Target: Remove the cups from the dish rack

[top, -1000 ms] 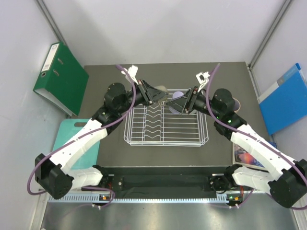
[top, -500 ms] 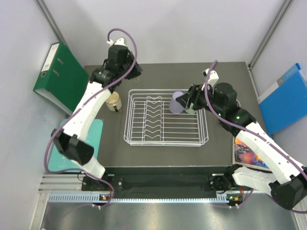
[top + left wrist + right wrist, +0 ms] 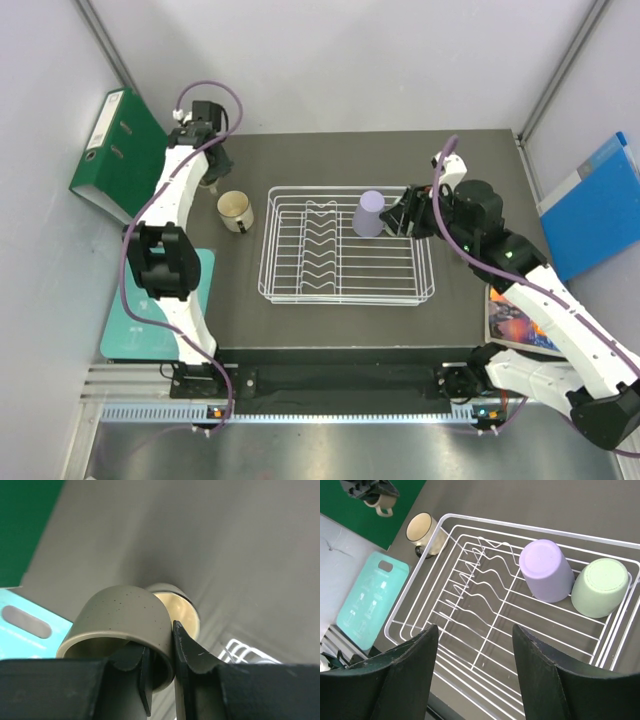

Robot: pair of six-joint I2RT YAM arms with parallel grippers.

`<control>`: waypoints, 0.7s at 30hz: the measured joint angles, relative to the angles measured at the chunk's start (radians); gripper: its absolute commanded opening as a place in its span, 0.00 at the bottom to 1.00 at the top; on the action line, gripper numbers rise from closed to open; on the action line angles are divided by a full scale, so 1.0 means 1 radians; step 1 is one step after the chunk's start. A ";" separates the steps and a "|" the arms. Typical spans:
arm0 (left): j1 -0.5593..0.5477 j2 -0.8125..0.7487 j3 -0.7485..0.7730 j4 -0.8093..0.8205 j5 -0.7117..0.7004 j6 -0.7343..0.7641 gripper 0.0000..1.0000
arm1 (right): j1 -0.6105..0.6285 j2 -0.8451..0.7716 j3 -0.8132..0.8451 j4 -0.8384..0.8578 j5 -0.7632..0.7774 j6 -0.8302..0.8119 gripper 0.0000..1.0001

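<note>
Lavender tumbler [image 3: 547, 570] and mint-green cup [image 3: 600, 587] sit in the white wire dish rack [image 3: 345, 298], near your open right gripper [image 3: 475, 630]. Left gripper [image 3: 160, 645] pinches the olive-tan mug [image 3: 120, 615]; lowering could strike the cream mug [image 3: 236, 209] left of the rack.

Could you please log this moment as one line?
left claw: shut on tan mug | right claw: open above rack | in rack: purple cup, green cup | beside rack: cream mug
</note>
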 measured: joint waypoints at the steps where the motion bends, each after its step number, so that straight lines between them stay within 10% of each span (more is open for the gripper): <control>1: 0.017 0.000 0.000 0.001 -0.003 0.000 0.00 | 0.000 -0.002 0.000 -0.003 0.001 -0.004 0.61; 21: 0.188 0.253 -0.060 0.027 0.110 -0.005 0.00 | 0.000 0.034 0.000 -0.026 0.024 -0.040 0.60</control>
